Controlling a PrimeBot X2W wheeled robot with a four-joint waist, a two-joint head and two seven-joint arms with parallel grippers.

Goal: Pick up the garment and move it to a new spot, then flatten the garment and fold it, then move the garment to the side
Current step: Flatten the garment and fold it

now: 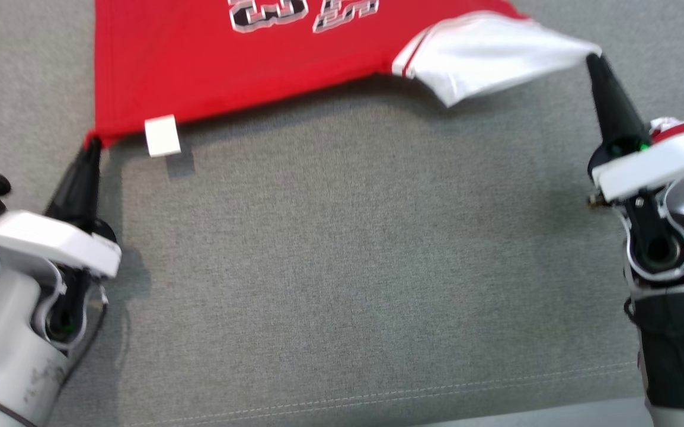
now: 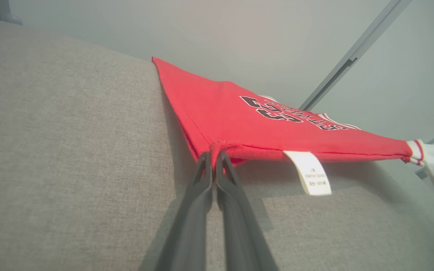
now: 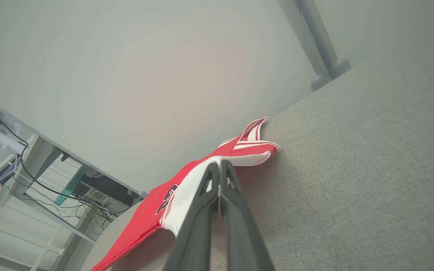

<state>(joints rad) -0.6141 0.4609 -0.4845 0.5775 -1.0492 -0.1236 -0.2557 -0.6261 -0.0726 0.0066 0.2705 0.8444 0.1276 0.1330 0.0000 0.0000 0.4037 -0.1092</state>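
The left hand (image 1: 92, 143) is clenched on the red hem corner of the garment (image 1: 259, 65), and the right hand (image 1: 592, 58) is clamped on the tip of its white sleeve (image 1: 484, 56). The garment's near edge stretches between them, raised off the grey cloth-covered worktop (image 1: 348, 249). A white label (image 1: 162, 135) dangles near the left corner.

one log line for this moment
left claw: shut on garment corner | right claw: shut on white sleeve | near edge taut, lifted off grey surface
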